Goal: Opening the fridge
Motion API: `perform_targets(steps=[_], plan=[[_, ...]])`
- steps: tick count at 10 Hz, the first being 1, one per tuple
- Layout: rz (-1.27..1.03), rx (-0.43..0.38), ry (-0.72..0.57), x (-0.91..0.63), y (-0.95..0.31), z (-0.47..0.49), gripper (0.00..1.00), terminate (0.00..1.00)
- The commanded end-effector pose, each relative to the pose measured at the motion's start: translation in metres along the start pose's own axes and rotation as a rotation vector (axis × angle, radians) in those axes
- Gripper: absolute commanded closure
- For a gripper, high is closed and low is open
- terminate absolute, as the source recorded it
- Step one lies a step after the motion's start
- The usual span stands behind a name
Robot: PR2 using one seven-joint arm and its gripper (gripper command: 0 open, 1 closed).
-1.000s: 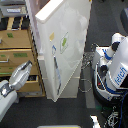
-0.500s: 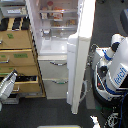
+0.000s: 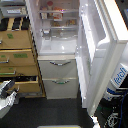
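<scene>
White fridge (image 3: 62, 60) is seen at centre, its upper door (image 3: 102, 50) swung wide to the exterior view's right, exposing shelves; the gripper (image 3: 7, 89), low left, cannot be judged open or shut

White fridge (image 3: 59, 75), upper door wide open

A kitchen: an open white fridge (image 3: 75, 45) with stocked shelves beside a tan wooden drawer cabinet (image 3: 17, 60).
</scene>
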Motion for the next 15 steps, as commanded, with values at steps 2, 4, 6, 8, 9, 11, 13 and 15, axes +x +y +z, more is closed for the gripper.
perform_targets(steps=[2,4,6,8,9,11,13,15], plan=[[0.57,0.309,0.106,-0.017,0.173,-0.107,0.0,0.0],[0.449,0.271,0.103,0.123,0.14,-0.179,0.0,0.0],[0.235,0.218,0.103,0.291,0.043,-0.236,0.0,0.0],[0.052,0.185,0.089,0.402,-0.07,-0.273,0.0,0.0],[-0.039,0.141,0.082,0.433,-0.124,-0.284,0.0,0.0],[-0.26,0.065,0.094,0.458,-0.246,-0.302,0.0,0.0],[-0.343,0.043,0.116,0.443,-0.284,-0.303,0.0,0.0],[-0.292,0.082,0.13,0.385,-0.246,-0.274,0.0,0.0]])
